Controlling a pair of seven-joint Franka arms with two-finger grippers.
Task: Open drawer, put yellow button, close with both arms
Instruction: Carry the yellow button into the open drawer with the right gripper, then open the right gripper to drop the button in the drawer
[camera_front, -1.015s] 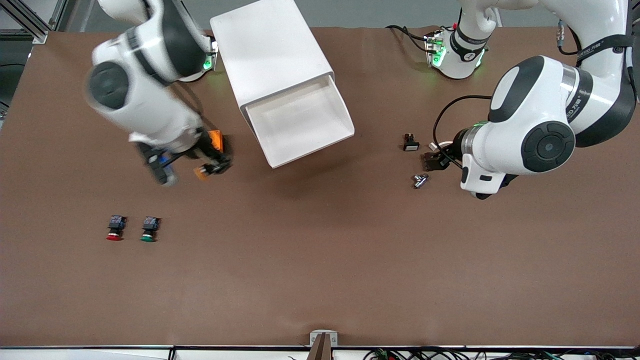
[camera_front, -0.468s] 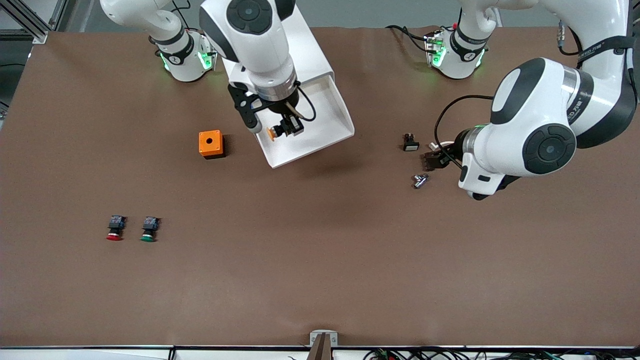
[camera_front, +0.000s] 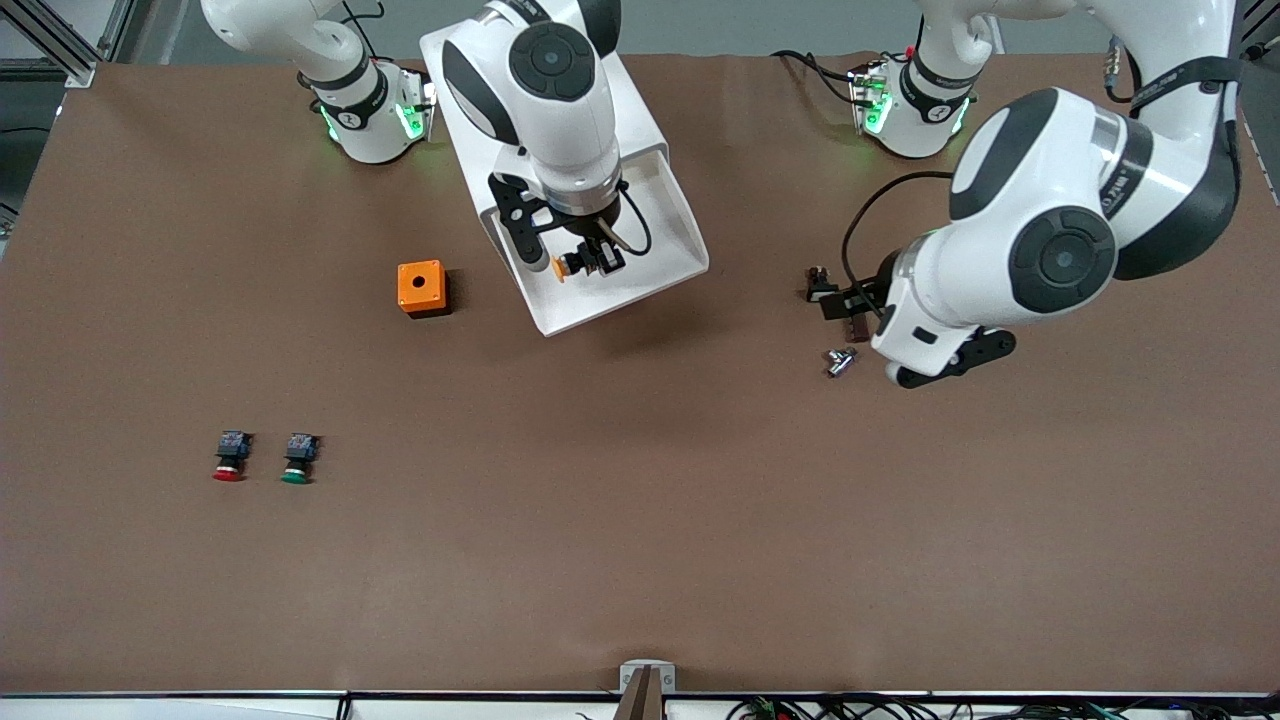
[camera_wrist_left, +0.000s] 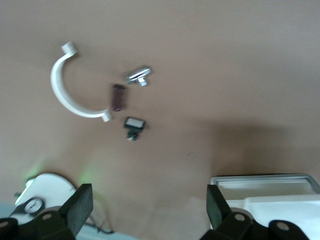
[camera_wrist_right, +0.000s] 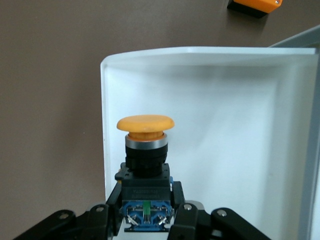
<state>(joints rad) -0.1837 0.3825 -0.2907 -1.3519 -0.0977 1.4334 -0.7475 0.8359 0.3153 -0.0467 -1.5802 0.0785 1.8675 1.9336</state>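
The top drawer (camera_front: 668, 272) of the white cabinet (camera_front: 540, 90) stands pulled open. My right gripper (camera_front: 585, 262) is over the open drawer, shut on the yellow button (camera_front: 568, 266). In the right wrist view the button (camera_wrist_right: 145, 131) has a yellow-orange cap and black body, clamped between my fingers above the drawer's white floor (camera_wrist_right: 220, 150). My left gripper (camera_front: 845, 305) is open and empty, high over small parts at the left arm's end of the table. In the left wrist view its fingers (camera_wrist_left: 80, 206) stand wide apart.
An orange cube with a hole (camera_front: 420, 287) sits beside the drawer toward the right arm's end. A red-capped button (camera_front: 230, 455) and a green-capped button (camera_front: 298, 457) lie nearer the front camera. A small black switch (camera_wrist_left: 134, 125), a metal piece (camera_wrist_left: 139, 75) and a white curved clip (camera_wrist_left: 67, 85) lie below my left gripper.
My right gripper carried the yellow button from beside the orange cube to over the open drawer. My left arm shifted a little toward the cabinet.
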